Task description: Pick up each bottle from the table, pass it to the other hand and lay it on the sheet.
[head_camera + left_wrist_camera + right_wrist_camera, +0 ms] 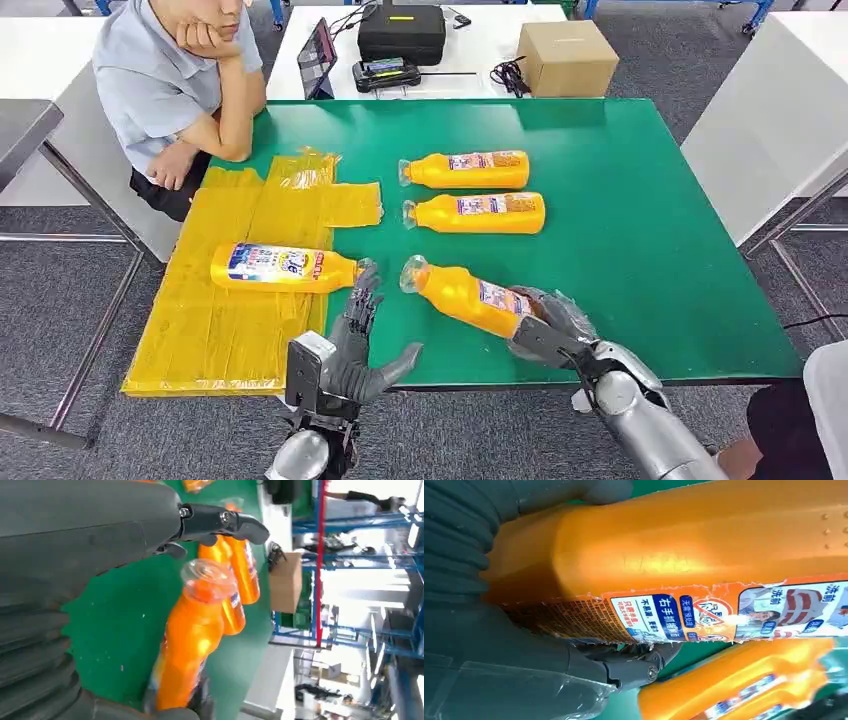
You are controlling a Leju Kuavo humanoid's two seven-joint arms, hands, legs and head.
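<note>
I have the right hand [550, 322] wrapped around the base end of an orange bottle [468, 297], fingers clamped on its body; the right wrist view shows the label side open to view with a dark fingertip [644, 666] hooked under it. From the head view the bottle points its clear cap toward ten o'clock, slanted over the green tabletop [640, 240]; I cannot tell for sure whether it has left the surface. The left hand [362, 350] waits at about nine o'clock of that cap, fingers spread and holding nothing, thumb stretched toward the bottle. In the left wrist view the cap points up toward the fingers.

So I judge this as the handover step: the pick looks made, the pass not yet done. The next move calls for bringing the neck end into the left palm, closing those fingers firmly round the body before the right ones let go, since the plastic looks smooth and could slip or roll.

One bottle on the sheet [283, 268] already lies on its side on the yellow sheet [220, 330], at nine o'clock of the left hand. Two waiting bottles [470, 170] lie side by side at twelve o'clock of the held one, still on the bare green. A person sits at the far left corner, an elbow on the tabletop.
</note>
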